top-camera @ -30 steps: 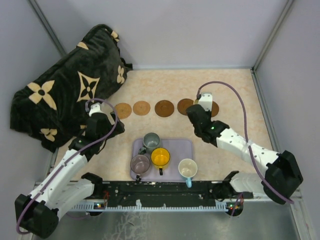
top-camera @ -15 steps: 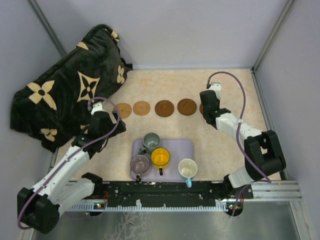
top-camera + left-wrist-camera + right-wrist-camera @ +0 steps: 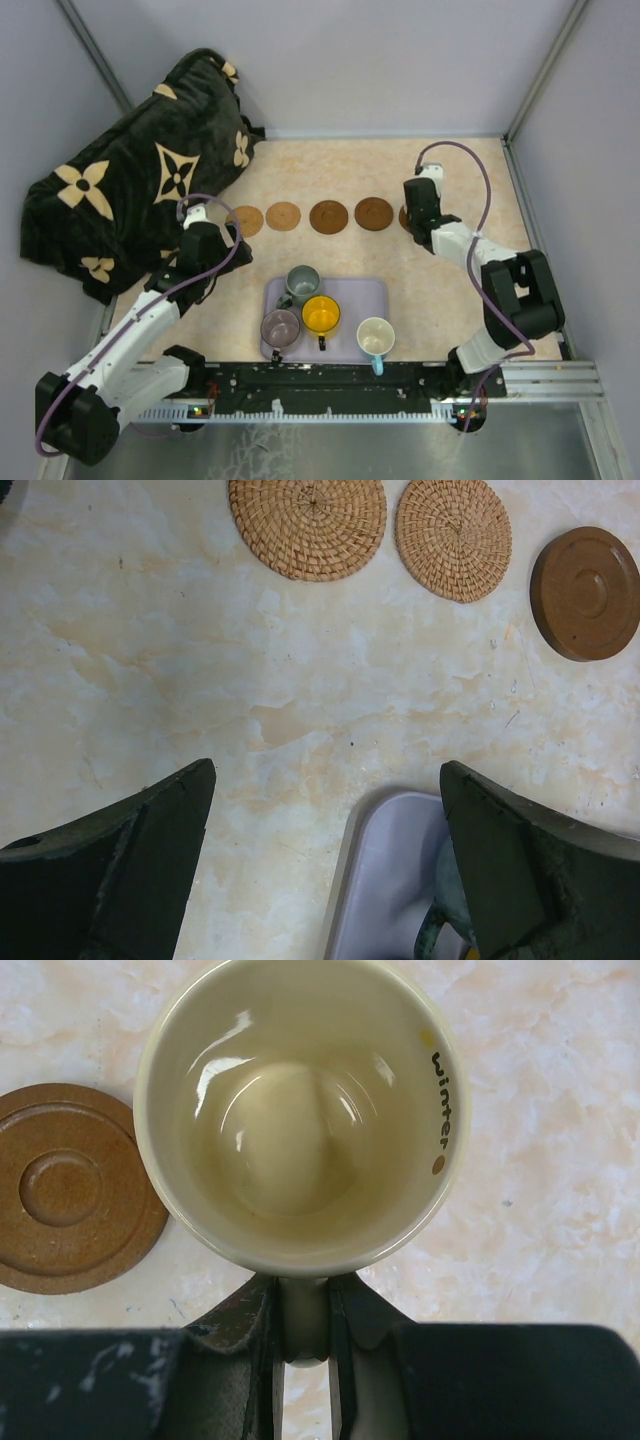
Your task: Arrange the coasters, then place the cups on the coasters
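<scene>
Five coasters lie in a row across the table: two woven ones (image 3: 246, 221) (image 3: 283, 216), two brown discs (image 3: 328, 217) (image 3: 373, 213), and a sliver of a fifth (image 3: 403, 218) under my right gripper (image 3: 415, 213). The right gripper (image 3: 303, 1332) is shut on the handle of the cream cup (image 3: 295, 1110), held upright beside a brown coaster (image 3: 65, 1188). Grey-green (image 3: 302, 281), yellow (image 3: 321, 314), mauve (image 3: 280, 326) and blue-handled white (image 3: 375, 337) cups stand on the lavender tray (image 3: 352, 293). My left gripper (image 3: 325, 870) is open and empty over bare table, behind and left of the tray.
A dark blanket with tan flower shapes (image 3: 140, 170) lies heaped at the back left. Grey walls close in the table on three sides. The left wrist view shows two woven coasters (image 3: 307, 520) (image 3: 453, 538) and a brown one (image 3: 585, 592).
The right arm has folded back and carried the cream cup a little right, to the right end of the coaster row. The left gripper has barely moved and stays open.
</scene>
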Available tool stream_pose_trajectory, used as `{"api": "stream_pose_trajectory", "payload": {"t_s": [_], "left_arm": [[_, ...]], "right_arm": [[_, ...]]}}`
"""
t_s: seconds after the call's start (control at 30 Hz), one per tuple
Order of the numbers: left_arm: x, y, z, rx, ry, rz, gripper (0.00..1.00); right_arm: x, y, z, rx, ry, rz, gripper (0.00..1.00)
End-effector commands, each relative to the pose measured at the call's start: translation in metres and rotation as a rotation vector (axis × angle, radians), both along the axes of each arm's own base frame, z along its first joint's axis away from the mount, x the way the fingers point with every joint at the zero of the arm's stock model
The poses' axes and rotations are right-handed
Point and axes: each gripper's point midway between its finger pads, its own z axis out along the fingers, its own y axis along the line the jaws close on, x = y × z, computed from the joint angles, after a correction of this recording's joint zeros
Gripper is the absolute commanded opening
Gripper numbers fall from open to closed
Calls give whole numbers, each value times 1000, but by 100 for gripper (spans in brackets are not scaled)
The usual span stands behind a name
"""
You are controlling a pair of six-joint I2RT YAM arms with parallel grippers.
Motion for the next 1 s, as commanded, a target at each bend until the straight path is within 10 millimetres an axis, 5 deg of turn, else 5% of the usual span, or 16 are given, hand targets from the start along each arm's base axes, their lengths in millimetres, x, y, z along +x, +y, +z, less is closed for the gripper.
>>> {"api": "stream_pose_trajectory", "payload": {"t_s": [0.0, 0.97], "left_arm": [[7, -3, 12, -5, -42, -6, 100], [4, 1, 13, 8, -46, -1, 100]], "right_arm": [[37, 7, 47, 56, -189, -14, 0], [35, -8, 22, 27, -145, -65, 0]]}}
